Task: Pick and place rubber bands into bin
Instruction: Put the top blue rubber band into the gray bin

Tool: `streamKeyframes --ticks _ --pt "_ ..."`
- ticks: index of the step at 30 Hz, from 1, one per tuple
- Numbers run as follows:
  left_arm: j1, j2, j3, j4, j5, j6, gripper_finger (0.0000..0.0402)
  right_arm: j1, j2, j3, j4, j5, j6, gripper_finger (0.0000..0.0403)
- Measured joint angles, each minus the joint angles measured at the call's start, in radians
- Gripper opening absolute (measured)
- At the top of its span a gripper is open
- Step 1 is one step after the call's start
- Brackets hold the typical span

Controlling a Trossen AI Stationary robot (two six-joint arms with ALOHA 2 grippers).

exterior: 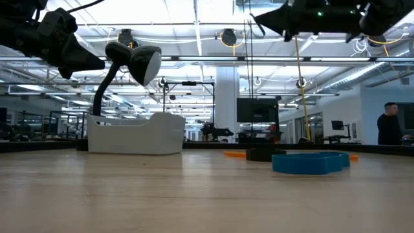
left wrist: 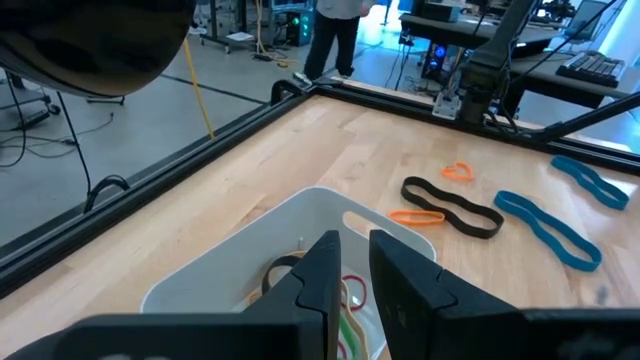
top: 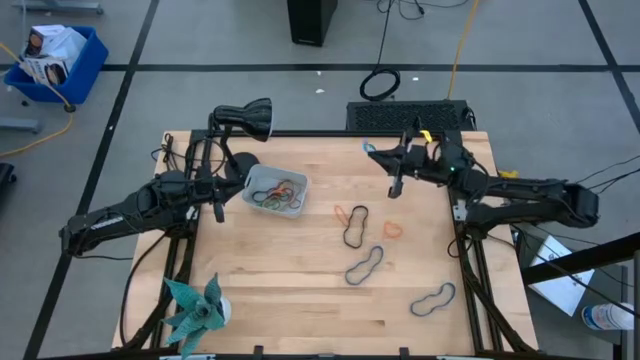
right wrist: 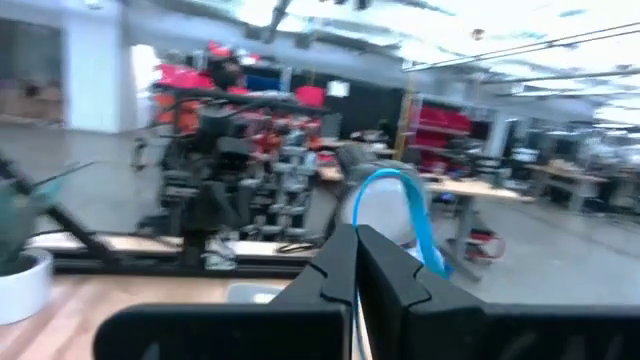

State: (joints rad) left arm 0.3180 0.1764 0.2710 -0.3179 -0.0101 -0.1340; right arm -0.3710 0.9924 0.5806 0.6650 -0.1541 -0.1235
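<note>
The bin [top: 275, 190] sits on the table's far left part with several rubber bands in it; it also shows in the low view [exterior: 136, 136]. Loose bands lie right of it: orange [top: 350, 212], black [top: 356, 232], small orange [top: 392, 228] and two blue [top: 365, 265] [top: 433, 298]. My right gripper [top: 372, 152] is high above the table's far right part, shut on a blue rubber band [right wrist: 385, 195]. My left gripper [left wrist: 355, 270] hovers over the bin's left end, open by a narrow gap and empty. My right gripper pinches the blue band between its two fingers. A loop of it [right wrist: 410, 215] stands out past the fingertips. The fingers lie about level, pointing toward the table's left. The band is lifted clear, high above the table [exterior: 255, 18].
A black desk lamp [top: 250, 115] stands at the far left corner, behind the bin. A teal plant in a white pot [top: 197, 310] stands at the near left corner. A black box [top: 410, 115] lies along the far edge. A person [exterior: 388, 126] stands in the room beyond.
</note>
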Motion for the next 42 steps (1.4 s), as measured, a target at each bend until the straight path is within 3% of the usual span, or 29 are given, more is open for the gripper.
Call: streamKeyframes --ticks 10,20,32,42 --pt "0.000 0.000 0.000 0.000 0.000 0.000 0.0063 0.047 0.228 0.324 -0.253 -0.035 -0.063 0.0000" --pt "0.000 0.000 0.000 0.000 0.000 0.000 0.0063 0.110 0.526 0.595 -0.337 -0.035 -0.106 0.0000" --pt "0.000 0.000 0.000 -0.001 0.000 0.005 0.0063 0.134 0.840 0.642 -0.268 -0.035 -0.074 0.0000" --pt "0.000 0.000 0.000 0.000 0.000 0.008 0.0063 0.133 0.979 0.643 -0.222 -0.035 -0.048 0.0000"
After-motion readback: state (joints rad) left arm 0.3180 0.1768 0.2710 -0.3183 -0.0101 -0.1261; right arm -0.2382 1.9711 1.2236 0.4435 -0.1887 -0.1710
